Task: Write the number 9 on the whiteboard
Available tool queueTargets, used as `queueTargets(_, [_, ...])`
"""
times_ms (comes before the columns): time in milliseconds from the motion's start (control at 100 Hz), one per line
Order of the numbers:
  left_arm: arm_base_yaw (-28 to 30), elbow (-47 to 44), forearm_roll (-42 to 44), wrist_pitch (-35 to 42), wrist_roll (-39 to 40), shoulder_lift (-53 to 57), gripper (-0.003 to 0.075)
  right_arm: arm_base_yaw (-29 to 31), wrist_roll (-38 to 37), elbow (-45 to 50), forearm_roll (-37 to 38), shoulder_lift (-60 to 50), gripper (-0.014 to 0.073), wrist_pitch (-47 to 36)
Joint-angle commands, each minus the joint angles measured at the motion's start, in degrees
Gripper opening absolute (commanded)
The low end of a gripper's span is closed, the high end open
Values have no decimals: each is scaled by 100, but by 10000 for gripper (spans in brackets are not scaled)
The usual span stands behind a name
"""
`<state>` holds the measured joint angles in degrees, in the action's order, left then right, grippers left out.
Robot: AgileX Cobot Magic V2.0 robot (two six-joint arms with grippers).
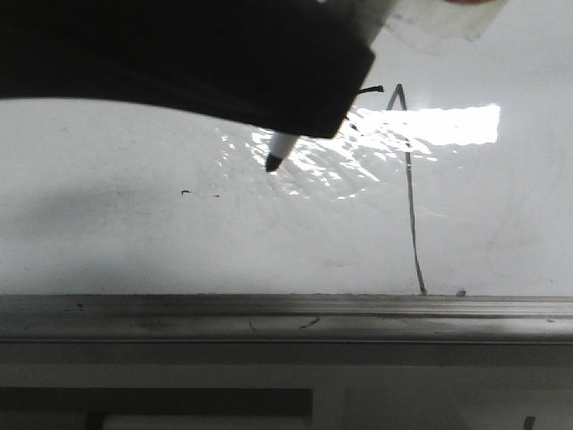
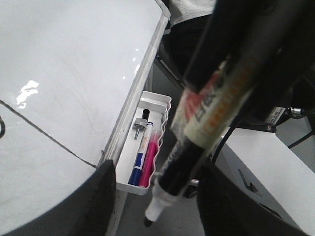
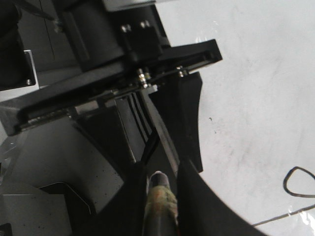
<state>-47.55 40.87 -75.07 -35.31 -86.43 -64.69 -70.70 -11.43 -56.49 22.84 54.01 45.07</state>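
End effector [image 2: 224, 105] tilted, gripping marker [image 2: 197, 142]

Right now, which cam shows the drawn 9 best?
Front view: the number 9 shows its peak and long stroke down the whiteboard, though the gripper covers the loop. Right wrist view shows the loop and part of a line; left wrist view shows a thin line and a bit of the loop.

Glossy smooth whiteboard [image 1: 134, 242], grey matt metal tray edge [image 1: 269, 315], white plastic pen holder [image 2: 160, 105]
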Motion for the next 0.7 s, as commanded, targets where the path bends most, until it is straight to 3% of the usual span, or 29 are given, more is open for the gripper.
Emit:
queueTargets(0, [-17,240,-231,-145,8,-6,356,-10,93,-197,19,-18,-69,-392])
queueTargets(280, [-17,276,-261,-335,8,-68,337,-18,93,-197,-191,239,-69,-561])
queueTargets(380, [-17,276,-250,-335,8,-68,218,-18,93,-197,-191,331,-69,-689])
queueTargets(500, [-17,276,-250,-413,8,-68,-22,-18,93,-197,-191,360,-69,-724])
queueTargets(690, [-17,241,-178,-454,8,-68,-20,-18,81,-197,-191,360,-38,-831])
